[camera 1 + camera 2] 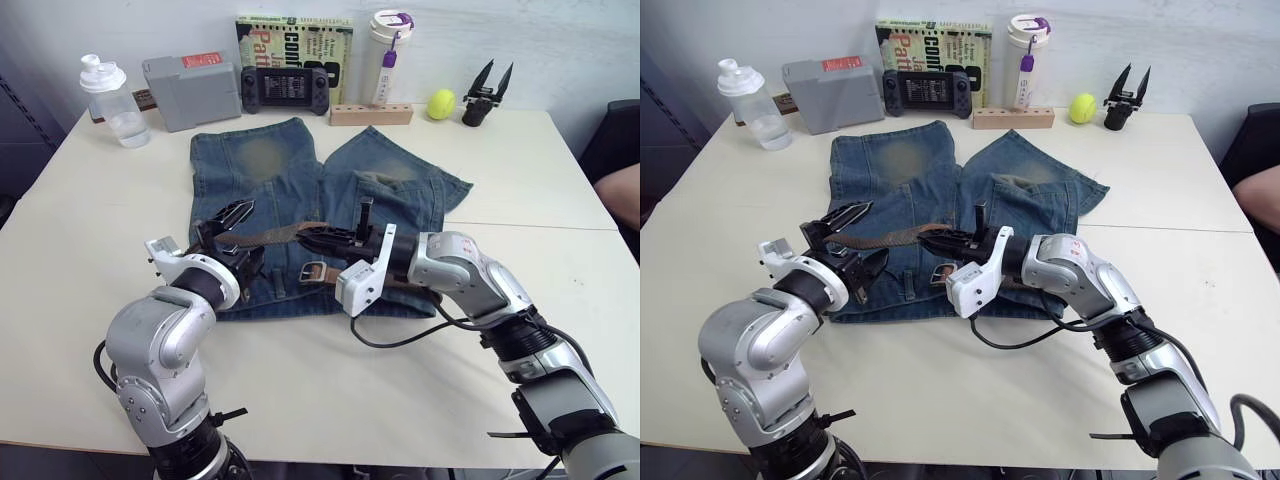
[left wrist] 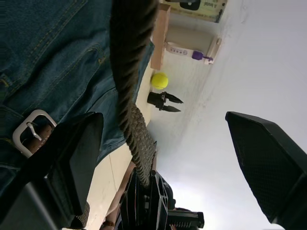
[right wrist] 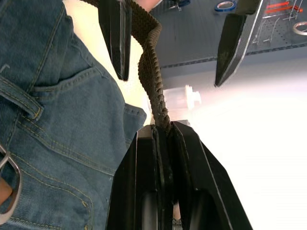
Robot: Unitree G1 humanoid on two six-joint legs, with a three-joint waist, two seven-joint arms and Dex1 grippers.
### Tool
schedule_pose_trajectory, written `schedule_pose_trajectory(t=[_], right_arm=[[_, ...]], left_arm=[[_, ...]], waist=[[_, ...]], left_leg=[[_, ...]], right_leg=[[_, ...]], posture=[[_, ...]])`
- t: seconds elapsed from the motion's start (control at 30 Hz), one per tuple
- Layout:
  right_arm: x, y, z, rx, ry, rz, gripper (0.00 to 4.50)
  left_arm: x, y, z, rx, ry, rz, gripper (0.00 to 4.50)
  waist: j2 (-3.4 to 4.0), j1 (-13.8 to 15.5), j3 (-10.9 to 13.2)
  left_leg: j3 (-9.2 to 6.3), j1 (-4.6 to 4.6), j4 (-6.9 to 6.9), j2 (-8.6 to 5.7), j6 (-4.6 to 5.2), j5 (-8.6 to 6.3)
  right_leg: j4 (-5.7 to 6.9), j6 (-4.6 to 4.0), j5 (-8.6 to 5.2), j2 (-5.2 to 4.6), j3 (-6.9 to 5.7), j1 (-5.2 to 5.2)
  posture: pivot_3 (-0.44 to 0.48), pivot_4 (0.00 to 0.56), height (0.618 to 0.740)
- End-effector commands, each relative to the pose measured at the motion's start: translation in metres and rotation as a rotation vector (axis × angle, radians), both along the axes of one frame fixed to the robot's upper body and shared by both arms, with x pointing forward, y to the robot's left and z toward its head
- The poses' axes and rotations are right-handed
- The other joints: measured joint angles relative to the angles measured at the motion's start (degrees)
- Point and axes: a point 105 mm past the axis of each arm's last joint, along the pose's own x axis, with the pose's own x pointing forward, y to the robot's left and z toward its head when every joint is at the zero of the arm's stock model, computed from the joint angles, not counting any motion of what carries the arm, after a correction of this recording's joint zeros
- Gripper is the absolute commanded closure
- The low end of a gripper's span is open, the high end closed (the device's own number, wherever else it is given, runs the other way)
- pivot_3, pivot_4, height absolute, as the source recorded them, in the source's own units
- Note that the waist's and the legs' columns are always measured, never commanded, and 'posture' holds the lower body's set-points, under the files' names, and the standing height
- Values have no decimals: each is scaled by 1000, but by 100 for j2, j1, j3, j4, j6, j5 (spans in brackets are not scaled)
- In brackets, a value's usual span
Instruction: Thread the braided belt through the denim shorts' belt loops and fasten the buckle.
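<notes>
Now both arms bend inward over the denim shorts [image 1: 300,200] spread on the tabletop [image 1: 520,190]. Clamped on the braided belt [image 1: 902,235], the right claw [image 1: 312,238] lifts it above the waistband. Opposite, the left claw [image 1: 232,222] gapes wide around the strap. Its wrist camera catches the buckle [image 2: 29,132] lying on denim.

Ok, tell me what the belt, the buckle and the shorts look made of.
Belt: braided dark brown cord, probably fabric, going by the matte ropelike weave.
Buckle: likely metal, a smooth silvery frame with a prong.
Shorts: blue denim, with a visible twill grain, tan stitching and faded yellowish patches.
</notes>
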Motion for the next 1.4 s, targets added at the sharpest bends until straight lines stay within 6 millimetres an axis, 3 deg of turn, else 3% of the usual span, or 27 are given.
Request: schedule_pose_trajectory(t=[0.03, 0.17, 0.27, 0.3, 0.33, 0.57, 0.67, 0.83, 0.9, 0.93, 0.97, 1.03, 1.17, 1.23, 1.4], right_arm=[[-2, -2, 16, 48, -57, 9, 4500], [-3, -2, 18, 57, -59, 13, 4500], [-4, -2, 18, 61, -57, 13, 4500], [-5, -2, 19, 63, -55, 15, 4500], [-5, -2, 19, 65, -52, 16, 4500], [-5, -3, 19, 78, -23, 8, 4500], [-6, -4, 18, 102, 53, 21, 4500], [-9, -15, 25, 148, 284, 46, 2375], [-7, -29, 25, 213, 542, 33, 1387], [-8, -35, 23, 213, 631, 33, 1217], [-9, -43, 22, 219, 748, 24, 617], [-12, -52, 22, 210, 892, 14, 29], [-24, -69, 30, 124, 1160, -31, 29], [-27, -68, 37, 124, 1223, -33, 29], [-26, -66, 45, 132, 1267, -65, 29]], left_arm=[[-6, -5, 8, -9, -42, -17, 44], [1, -3, 4, 1, -51, -22, 44], [9, 1, -1, 19, -57, -19, 785], [11, 4, -3, 25, -55, -17, 1343], [13, 5, -5, 29, -55, -16, 1592], [15, 9, -6, 52, -94, -19, 4480], [18, 21, -7, 91, -114, 4, 4480], [27, 51, -9, 178, -176, 32, 4500], [28, 61, -12, 226, -227, 4, 4500], [28, 67, -17, 257, -245, -21, 4500], [28, 76, -23, 289, -258, -52, 4500], [25, 91, -30, 328, -283, -117, 4500], [12, 129, -40, 358, -277, -242, 4500], [9, 128, -45, 335, -276, -284, 4500], [12, 102, -56, 260, -288, -243, 4500]], waist=[[0, -1, 0], [0, -1, 0], [0, 1, 0], [0, 1, 0], [0, 1, 0], [-1, 1, 0], [-1, 0, 0], [0, -5, 1], [0, -2, 1], [0, 1, 1], [1, 4, 1], [2, -1, 2], [6, -44, 4], [6, -39, 4], [5, -6, 4]], left_leg=[[0, 0, 0, 0, 0, 0], [-1, 0, 0, 1, 0, 0], [-1, 1, 0, 1, 0, 0], [-2, 0, -1, 2, 0, 0], [-2, 0, 0, 1, 0, 0], [-3, -2, -2, 2, 0, 0], [-4, -2, -3, 2, -1, 0], [-5, -1, -6, 6, -1, 0], [-6, -1, -15, 8, -1, 0], [-6, -2, -18, 8, -1, 0], [-7, -2, -22, 7, -1, 0], [-9, -3, -29, 6, -1, 0], [-3, -1, -63, 3, -3, -1], [1, 0, -75, 6, -14, -2], [-1, -9, -75, 10, -62, -23]], right_leg=[[0, 0, 0, 1, 0, 0], [0, 0, 0, 4, 0, 0], [0, 0, 0, 5, 0, 0], [0, 0, 0, 7, 0, 0], [-1, 0, 0, 7, 0, 0], [-3, 0, 0, 6, -1, -1], [-3, 0, 0, 7, -2, -1], [-2, 0, 0, 14, 0, -3], [-6, -1, 0, 15, 1, -6], [-4, -1, 0, 16, 2, -5], [-3, -1, 0, 15, 3, -7], [2, -1, -1, 15, 3, -10], [6, -12, -7, 6, 15, -42], [9, -23, -13, 0, 16, -55], [11, -29, -16, -11, 10, -62]], posture=[[0, 150, 697], [0, 150, 697], [0, 150, 697], [0, 150, 697], [0, 150, 697], [0, 150, 697], [0, 150, 697], [0, 150, 697], [0, 150, 697], [0, 150, 697], [0, 150, 697], [0, 150, 697], [0, 150, 697], [0, 150, 697], [0, 150, 697]])
